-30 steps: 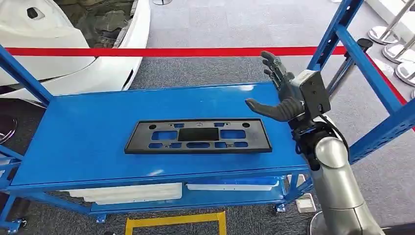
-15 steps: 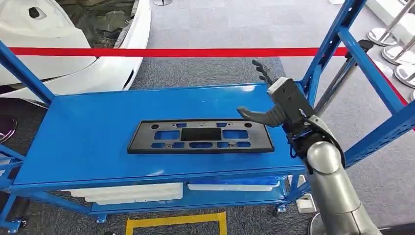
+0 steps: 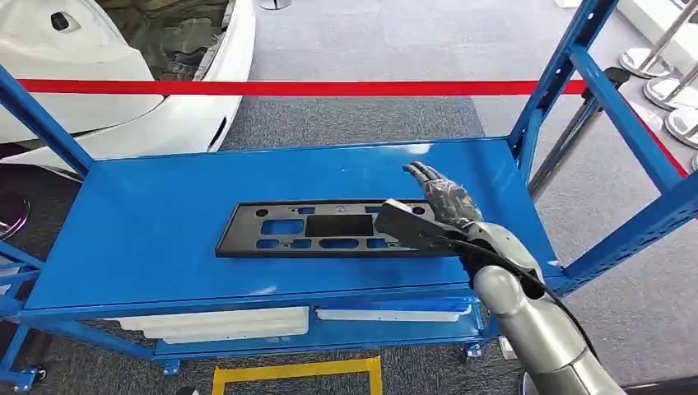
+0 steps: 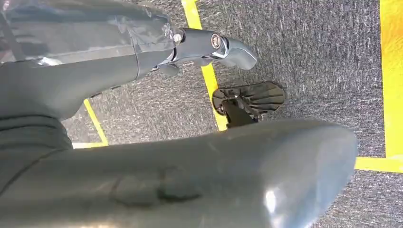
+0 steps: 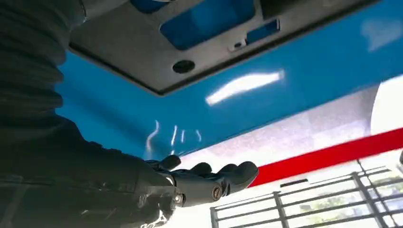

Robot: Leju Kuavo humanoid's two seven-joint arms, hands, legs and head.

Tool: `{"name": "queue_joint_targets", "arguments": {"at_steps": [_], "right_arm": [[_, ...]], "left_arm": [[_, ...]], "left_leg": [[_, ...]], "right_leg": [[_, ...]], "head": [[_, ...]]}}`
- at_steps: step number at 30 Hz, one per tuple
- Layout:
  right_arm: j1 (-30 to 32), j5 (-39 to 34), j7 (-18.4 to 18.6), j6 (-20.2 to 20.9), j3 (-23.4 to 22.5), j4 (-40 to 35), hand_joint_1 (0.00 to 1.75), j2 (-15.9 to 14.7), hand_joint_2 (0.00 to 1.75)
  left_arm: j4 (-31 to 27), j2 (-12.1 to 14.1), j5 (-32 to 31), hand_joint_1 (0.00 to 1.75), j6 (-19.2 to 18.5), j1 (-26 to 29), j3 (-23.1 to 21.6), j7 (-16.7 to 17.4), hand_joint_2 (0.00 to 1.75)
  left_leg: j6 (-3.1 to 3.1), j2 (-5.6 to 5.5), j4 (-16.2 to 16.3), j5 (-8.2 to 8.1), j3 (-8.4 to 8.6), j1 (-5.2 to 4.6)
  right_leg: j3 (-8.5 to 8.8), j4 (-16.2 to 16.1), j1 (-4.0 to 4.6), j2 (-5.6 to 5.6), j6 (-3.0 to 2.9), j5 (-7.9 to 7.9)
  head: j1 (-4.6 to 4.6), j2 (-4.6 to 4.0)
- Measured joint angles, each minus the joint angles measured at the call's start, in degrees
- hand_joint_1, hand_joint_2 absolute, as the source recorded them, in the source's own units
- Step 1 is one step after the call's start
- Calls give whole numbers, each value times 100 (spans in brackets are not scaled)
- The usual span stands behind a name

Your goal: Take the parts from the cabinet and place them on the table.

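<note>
The right hand (image 3: 435,216) has come down from its raised position above the right end of the shelf (image 3: 148,239) to the right end of the black plate (image 3: 280,230). One second ago it stood upright, palm toward the plate, well above the surface; half a second ago it was lower and tilted forward. Now the hand lies low and nearly level, thumb over the plate's right end, fingers (image 3: 428,177) extended past its far edge over the blue surface. The forearm has dropped and swung left with it
</note>
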Motion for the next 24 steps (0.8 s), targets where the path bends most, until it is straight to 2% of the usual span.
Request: {"name": "queue_joint_targets", "arguments": {"at_steps": [3,6,9,13,21,24], "right_arm": [[15,523,200,429,295,114,0,74,175],[77,636,166,502,516,311,0,186,175],[62,937,-128,435,729,620,0,269,175],[12,1248,-339,282,996,1147,0,422,175],[-382,1521,-572,22,1193,1956,0,597,175],[-668,1692,-494,-217,1256,2431,0,647,175]], "left_arm": [[0,-4,-2,0,2,-22,0,81,0],[0,-18,-31,0,57,-32,0,111,0],[0,-28,-63,0,83,-72,0,155,0],[0,-57,-68,0,101,-146,0,236,0],[0,-79,-68,0,107,-180,0,229,0],[0,-81,-44,0,164,-179,0,179,0]], "left_leg": [[0,-1,0,0,3,1],[0,-1,-4,0,3,1],[0,-2,-5,0,2,1],[0,-2,-4,0,3,0],[0,-2,-4,0,17,-1],[0,2,-4,0,27,-3]], "right_leg": [[2,0,2,0,0,-1],[1,0,1,0,0,-2],[3,0,2,0,1,-3],[5,0,0,-1,2,-2],[18,-2,0,0,3,-3],[22,-3,-1,4,3,-2]], "head": [[-2,0],[-9,0],[-13,0],[-15,0],[-15,0],[-28,0]]}}
